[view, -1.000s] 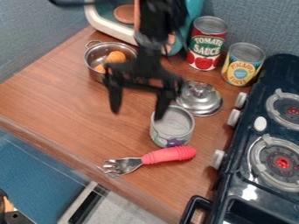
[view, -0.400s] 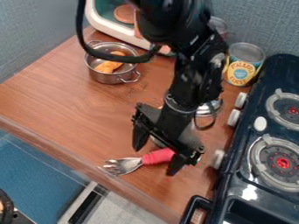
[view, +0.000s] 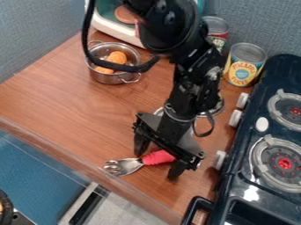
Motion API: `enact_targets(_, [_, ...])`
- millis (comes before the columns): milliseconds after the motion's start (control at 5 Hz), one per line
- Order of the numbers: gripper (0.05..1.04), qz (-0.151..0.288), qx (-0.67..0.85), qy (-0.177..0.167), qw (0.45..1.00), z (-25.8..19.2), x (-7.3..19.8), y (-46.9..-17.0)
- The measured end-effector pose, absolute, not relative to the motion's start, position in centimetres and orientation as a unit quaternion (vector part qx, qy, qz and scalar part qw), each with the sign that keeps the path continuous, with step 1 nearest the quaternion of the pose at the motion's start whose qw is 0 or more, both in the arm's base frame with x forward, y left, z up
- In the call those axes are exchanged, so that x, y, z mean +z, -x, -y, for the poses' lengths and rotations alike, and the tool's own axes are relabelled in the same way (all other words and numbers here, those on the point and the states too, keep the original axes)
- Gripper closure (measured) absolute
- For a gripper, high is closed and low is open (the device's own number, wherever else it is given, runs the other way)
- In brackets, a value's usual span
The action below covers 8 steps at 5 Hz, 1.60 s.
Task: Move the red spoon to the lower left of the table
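brown counter [view: 76,110]; yellow-labelled can [view: 242,72]; jaws wide apart astride the red-handled fork [view: 157,157], gripping nothing

The robot arm [view: 188,83] is black. It has a thick black cable [view: 86,39], small shiny round screws [view: 169,20], a thin black loop near the bottom, and two dark, stubby fingers [view: 141,143].

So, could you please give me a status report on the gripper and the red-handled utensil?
Gripper open, astride the red handle. Utensil on the counter, tines pointing left. Metal pot farther back, stove to the right.
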<state>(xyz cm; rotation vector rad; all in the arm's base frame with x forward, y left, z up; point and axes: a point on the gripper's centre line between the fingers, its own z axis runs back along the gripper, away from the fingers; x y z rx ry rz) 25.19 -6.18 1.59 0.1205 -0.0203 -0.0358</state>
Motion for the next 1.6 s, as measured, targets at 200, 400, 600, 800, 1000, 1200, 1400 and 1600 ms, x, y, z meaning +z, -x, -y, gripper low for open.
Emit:
enact_targets(200, [0.084, 0.021, -0.012, -0.055, 0.998, 6.0, 1.5, -26.2])
enact_targets(400, [0.133, 0.034, -0.014, -0.038, 0.999, 6.4, 1.3, -26.8])
enact_targets(600, [0.403, 0.046, -0.012, -0.033, 0.998, 6.5, 1.3, -26.9])
enact_targets(800, [0.610, 0.046, -0.012, -0.032, 0.998, 6.5, 1.2, -26.8])
enact_targets(1000, [0.680, 0.049, -0.006, -0.032, 0.998, 6.2, 1.2, -26.9])
enact_targets(1200, [0.705, 0.045, 0.006, -0.030, 0.999, 5.9, 1.4, -26.8])
enact_targets(1400, [0.757, 0.047, 0.024, -0.016, 0.998, 5.4, 3.1, -26.6])
enact_targets(1600, [0.761, 0.067, 0.039, 0.012, 0.997, 5.0, 5.8, -26.7])
